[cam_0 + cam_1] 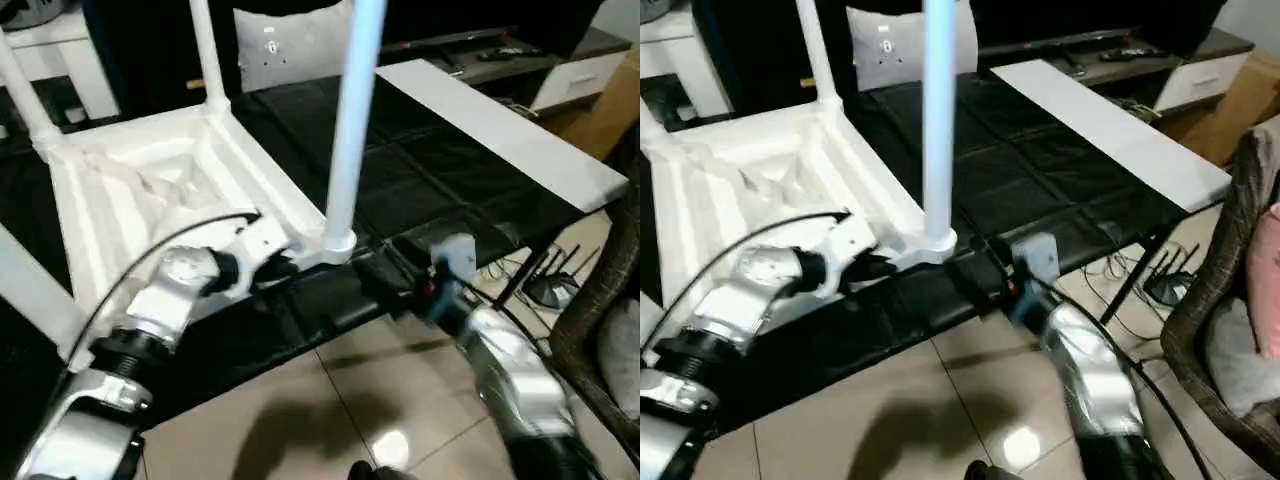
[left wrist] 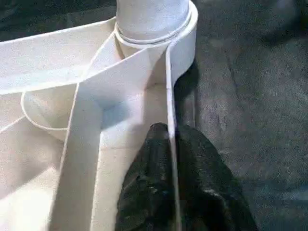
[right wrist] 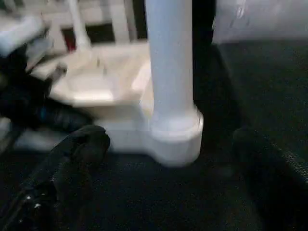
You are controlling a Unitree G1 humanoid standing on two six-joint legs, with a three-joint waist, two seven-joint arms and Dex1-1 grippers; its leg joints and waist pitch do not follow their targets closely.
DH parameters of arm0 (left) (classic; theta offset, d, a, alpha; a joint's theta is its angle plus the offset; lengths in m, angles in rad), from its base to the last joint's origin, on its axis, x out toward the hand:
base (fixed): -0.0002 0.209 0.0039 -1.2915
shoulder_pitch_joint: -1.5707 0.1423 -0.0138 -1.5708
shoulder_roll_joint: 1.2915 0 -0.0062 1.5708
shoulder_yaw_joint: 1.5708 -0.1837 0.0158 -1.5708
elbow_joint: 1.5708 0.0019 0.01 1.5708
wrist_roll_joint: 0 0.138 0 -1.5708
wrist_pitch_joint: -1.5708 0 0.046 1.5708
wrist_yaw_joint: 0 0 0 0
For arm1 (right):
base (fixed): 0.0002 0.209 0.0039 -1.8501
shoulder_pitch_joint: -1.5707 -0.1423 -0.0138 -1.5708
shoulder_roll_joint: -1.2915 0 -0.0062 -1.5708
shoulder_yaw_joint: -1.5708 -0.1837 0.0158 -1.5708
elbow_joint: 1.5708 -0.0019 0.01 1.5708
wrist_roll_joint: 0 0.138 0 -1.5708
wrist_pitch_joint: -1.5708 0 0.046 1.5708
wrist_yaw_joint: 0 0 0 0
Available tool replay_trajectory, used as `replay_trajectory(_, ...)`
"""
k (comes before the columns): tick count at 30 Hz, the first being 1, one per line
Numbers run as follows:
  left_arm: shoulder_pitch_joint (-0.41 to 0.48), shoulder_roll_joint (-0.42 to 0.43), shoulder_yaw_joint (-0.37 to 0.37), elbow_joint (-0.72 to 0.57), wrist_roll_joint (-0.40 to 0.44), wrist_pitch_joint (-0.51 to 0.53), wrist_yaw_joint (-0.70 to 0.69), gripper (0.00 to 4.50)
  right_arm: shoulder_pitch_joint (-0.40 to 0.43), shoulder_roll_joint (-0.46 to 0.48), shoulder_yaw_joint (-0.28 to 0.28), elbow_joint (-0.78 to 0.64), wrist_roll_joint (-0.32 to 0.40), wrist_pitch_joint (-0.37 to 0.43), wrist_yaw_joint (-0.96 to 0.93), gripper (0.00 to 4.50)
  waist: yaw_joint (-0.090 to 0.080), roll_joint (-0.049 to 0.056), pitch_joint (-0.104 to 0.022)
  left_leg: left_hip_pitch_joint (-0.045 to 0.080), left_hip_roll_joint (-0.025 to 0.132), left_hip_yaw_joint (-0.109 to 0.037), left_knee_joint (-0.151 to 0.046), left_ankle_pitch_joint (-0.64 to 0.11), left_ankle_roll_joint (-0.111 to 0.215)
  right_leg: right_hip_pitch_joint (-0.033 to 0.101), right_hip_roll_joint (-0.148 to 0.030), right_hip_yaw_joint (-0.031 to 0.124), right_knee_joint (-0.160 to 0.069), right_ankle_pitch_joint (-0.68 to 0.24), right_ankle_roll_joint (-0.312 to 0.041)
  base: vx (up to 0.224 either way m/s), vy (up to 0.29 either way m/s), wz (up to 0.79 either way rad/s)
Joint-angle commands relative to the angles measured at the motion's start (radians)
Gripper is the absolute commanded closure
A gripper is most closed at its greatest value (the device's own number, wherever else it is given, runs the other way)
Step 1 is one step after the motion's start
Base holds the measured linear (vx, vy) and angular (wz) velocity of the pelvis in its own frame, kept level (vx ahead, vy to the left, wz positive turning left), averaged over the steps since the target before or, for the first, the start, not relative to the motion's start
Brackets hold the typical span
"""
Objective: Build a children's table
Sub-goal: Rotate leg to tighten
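Table top (image 1: 170,190) lay upside down on the black mat (image 1: 430,170), four legs seemingly seated, the nearest leg (image 1: 355,110) at 1 o'clock. Left gripper (image 2: 169,159) pinched the top's rim; right gripper (image 3: 168,168) stood apart, empty

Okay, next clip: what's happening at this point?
The robot is assembling a white children's table. The tabletop lies upside down on a black padded surface, with legs standing in its corner sockets. The left gripper pinches the tabletop's side wall beside the near leg. The right gripper is open, its fingers apart on either side of that leg's socket, touching nothing.
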Motion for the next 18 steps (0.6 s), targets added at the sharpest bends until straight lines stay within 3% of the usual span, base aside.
replay_trajectory(1,-0.026,-0.005,0.062,-0.072,-0.056,0.002,0.002,3.8,0.005,0.005,0.0,-0.064,-0.015,0.07,-0.047,0.0,0.0,0.0,-0.074,-0.016,-0.046,0.041,-0.062,-0.143,0.079,0.097,-0.03,0.026,-0.102,-0.524,0.094,0.0,0.0,0.0)
replay_trajectory(3,-0.014,-0.021,0.096,-0.099,-0.073,0.002,0.054,3.55,0.014,0.012,-0.013,-0.088,-0.025,0.113,-0.095,0.0,-0.006,0.004,-0.068,-0.009,-0.039,0.038,-0.066,-0.164,0.074,0.098,-0.034,0.02,-0.111,-0.533,0.08,0.0,0.0,0.0)
replay_trajectory(5,0.0,-0.036,0.128,-0.124,-0.086,0.031,0.123,3.53,0.029,0.014,-0.02,-0.126,-0.046,0.165,-0.162,0.0,-0.015,0.003,-0.067,-0.004,-0.04,0.036,-0.065,-0.193,0.068,0.099,-0.034,0.013,-0.116,-0.555,0.092,0.0,0.0,0.0)
replay_trajectory(6,0.015,-0.048,0.153,-0.15,-0.098,0.05,0.165,3.47,0.039,0.011,-0.017,-0.15,-0.049,0.196,-0.183,0.0,-0.018,0.011,-0.069,-0.004,-0.038,0.034,-0.067,-0.197,0.072,0.104,-0.033,0.013,-0.118,-0.547,0.096,0.0,0.0,0.0)
replay_trajectory(8,0.053,-0.078,0.21,-0.23,-0.128,0.092,0.243,3.47,0.059,0.01,-0.011,-0.19,-0.063,0.217,-0.211,0.0,-0.02,0.012,-0.068,-0.005,-0.034,0.033,-0.069,-0.191,0.072,0.106,-0.037,0.016,-0.116,-0.523,0.088,0.0,0.0,0.0)
replay_trajectory(10,0.145,-0.144,0.293,-0.402,-0.204,0.165,0.319,3.47,0.09,-0.004,0.015,-0.249,-0.065,0.221,-0.189,0.0,-0.021,0.014,-0.067,-0.003,-0.025,0.032,-0.075,-0.191,0.074,0.109,-0.045,0.022,-0.113,-0.501,0.059,0.0,0.0,0.0)
replay_trajectory(11,0.149,-0.147,0.296,-0.409,-0.206,0.169,0.322,3.47,0.091,-0.004,0.016,-0.251,-0.064,0.219,-0.187,0.0,-0.02,0.013,-0.071,-0.003,-0.024,0.032,-0.073,-0.184,0.075,0.11,-0.046,0.025,-0.108,-0.49,0.052,0.0,0.0,0.0)
replay_trajectory(13,0.259,-0.209,0.308,-0.564,-0.213,0.222,0.382,3.47,0.106,-0.013,0.036,-0.273,-0.08,0.189,-0.174,0.0,-0.02,0.008,-0.071,-0.01,-0.024,0.032,-0.076,-0.141,0.088,0.111,-0.046,0.036,-0.098,-0.451,0.025,0.0,0.0,0.0)
replay_trajectory(14,0.312,-0.234,0.298,-0.626,-0.191,0.233,0.418,3.47,0.108,-0.01,0.041,-0.277,-0.085,0.189,-0.183,0.0,-0.02,0.007,-0.073,-0.008,-0.022,0.034,-0.076,-0.134,0.09,0.109,-0.047,0.039,-0.094,-0.444,0.016,0.0,0.0,0.0)
replay_trajectory(15,0.343,-0.249,0.289,-0.657,-0.176,0.232,0.439,3.47,0.108,-0.012,0.049,-0.28,-0.087,0.187,-0.18,0.0,-0.017,0.005,-0.066,-0.073,-0.019,-0.026,-0.094,-0.125,0.12,0.159,-0.057,0.0,-0.06,-0.378,0.002,0.022,-0.051,0.31)
replay_trajectory(16,0.377,-0.266,0.277,-0.691,-0.161,0.228,0.462,3.47,0.109,-0.016,0.061,-0.284,-0.089,0.185,-0.173,0.0,-0.033,0.021,-0.066,-0.056,0.018,-0.068,-0.103,-0.143,0.152,0.138,-0.043,0.006,-0.042,-0.274,-0.017,0.022,-0.051,0.31)
replay_trajectory(17,0.394,-0.278,0.271,-0.707,-0.157,0.223,0.485,3.47,0.109,-0.02,0.07,-0.29,-0.091,0.187,-0.174,0.0,-0.046,0.031,-0.06,-0.048,0.062,-0.125,-0.135,-0.195,0.198,0.13,-0.028,0.018,0.012,-0.261,-0.06,0.028,-0.122,0.57)
replay_trajectory(18,0.413,-0.297,0.271,-0.719,-0.156,0.22,0.514,3.47,0.107,-0.021,0.076,-0.292,-0.093,0.19,-0.178,0.0,-0.047,0.035,-0.06,-0.026,0.074,-0.15,-0.14,-0.192,0.231,0.106,-0.016,0.028,0.041,-0.258,-0.103,0.019,-0.079,0.28)
